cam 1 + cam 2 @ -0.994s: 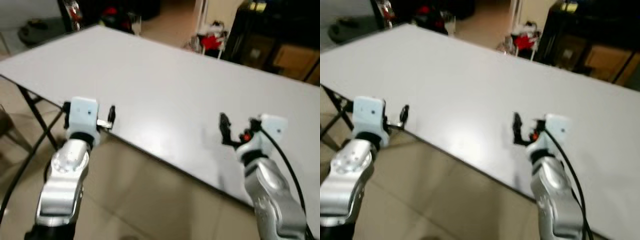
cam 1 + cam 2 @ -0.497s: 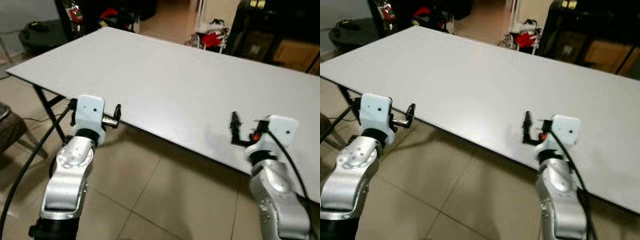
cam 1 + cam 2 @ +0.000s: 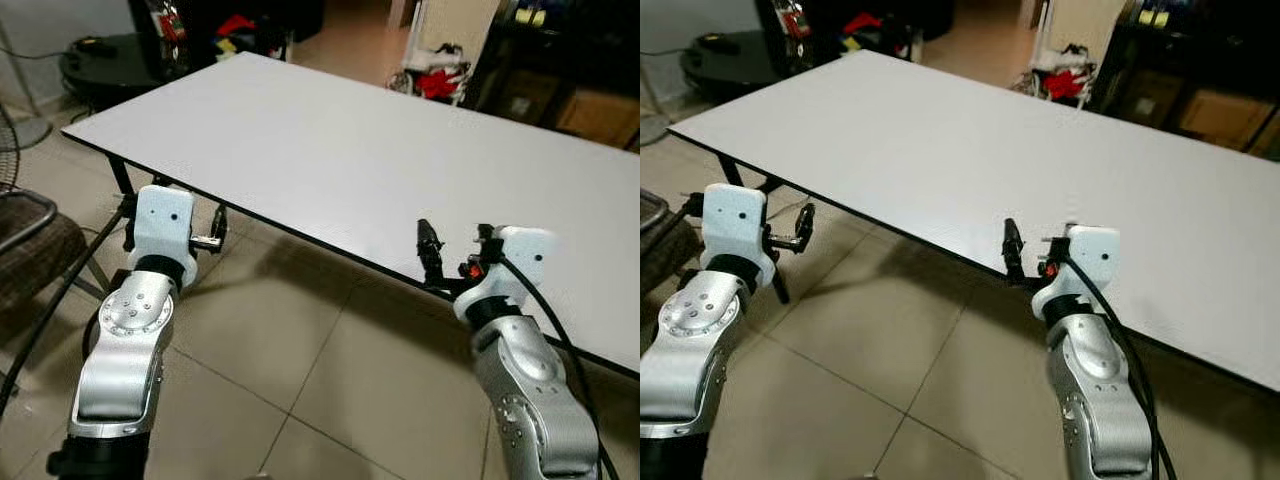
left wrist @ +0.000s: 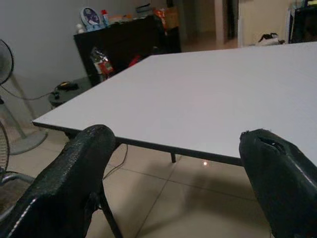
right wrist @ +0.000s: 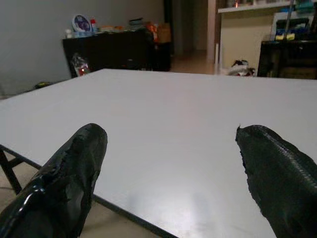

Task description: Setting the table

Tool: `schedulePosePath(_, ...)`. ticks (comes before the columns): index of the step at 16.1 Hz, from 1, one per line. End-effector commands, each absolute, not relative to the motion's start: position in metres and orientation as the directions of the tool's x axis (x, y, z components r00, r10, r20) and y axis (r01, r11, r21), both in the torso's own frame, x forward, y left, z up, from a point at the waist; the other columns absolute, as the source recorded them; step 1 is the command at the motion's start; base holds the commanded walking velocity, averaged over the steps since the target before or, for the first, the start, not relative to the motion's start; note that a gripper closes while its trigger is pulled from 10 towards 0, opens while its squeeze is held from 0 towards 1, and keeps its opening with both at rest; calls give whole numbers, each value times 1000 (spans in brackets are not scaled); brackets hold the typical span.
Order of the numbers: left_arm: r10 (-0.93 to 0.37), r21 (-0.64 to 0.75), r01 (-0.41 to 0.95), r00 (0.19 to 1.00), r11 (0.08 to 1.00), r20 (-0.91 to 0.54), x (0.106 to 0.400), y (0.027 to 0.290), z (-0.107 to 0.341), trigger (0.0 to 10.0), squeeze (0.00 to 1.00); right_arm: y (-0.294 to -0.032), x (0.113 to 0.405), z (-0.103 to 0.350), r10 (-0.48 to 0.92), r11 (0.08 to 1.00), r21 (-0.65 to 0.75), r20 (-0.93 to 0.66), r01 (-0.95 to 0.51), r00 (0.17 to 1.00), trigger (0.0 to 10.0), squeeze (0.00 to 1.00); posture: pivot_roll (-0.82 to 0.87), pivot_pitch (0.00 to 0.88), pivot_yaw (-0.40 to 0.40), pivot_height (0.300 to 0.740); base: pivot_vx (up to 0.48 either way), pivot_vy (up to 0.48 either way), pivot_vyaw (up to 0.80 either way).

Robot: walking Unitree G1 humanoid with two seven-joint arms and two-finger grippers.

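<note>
**Inspector:** Claw status, both sides?

**Operator:** Left claw is spread wide and carrying nothing, held just off the near edge of the long white flat-topped desk, above the beige floor tiles. Right claw is likewise parted and unloaded, at the desk's edge. I see no tableware on the desk, so I cannot say where the items to be laid out are.

**Inspector:** Risks?

**Operator:** I judge two. Stepping forward could drive either wrist into the desk's dark edge. A black cable trails beside the left arm near a dark wicker chair; turning could snag it.
</note>
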State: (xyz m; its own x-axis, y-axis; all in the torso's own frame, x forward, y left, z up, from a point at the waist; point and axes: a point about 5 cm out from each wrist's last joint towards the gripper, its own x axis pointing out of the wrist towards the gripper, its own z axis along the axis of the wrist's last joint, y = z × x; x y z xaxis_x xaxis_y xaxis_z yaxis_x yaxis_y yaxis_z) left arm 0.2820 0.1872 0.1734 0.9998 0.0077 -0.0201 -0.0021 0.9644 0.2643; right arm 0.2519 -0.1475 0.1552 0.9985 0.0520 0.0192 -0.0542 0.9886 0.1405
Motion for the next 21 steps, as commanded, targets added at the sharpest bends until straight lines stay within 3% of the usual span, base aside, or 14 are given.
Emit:
schedulePosePath(1,-6,264,9,1000,965,-14,284,183,175,10000,0,-154,253,156,31,991,129,21,-33,999,10000,0,20,0,0,740,0,304,0)
schedulePosePath(10,-16,264,18,1000,964,-12,285,181,176,10000,0,-154,256,153,24,989,145,10,-26,1000,10000,0,26,0,-4,740,0,319,45)
schedulePosePath(21,9,283,-5,1000,959,-10,277,191,176,10000,0,-144,264,148,84,981,176,-4,-82,996,10000,0,75,0,-37,740,0,330,800)
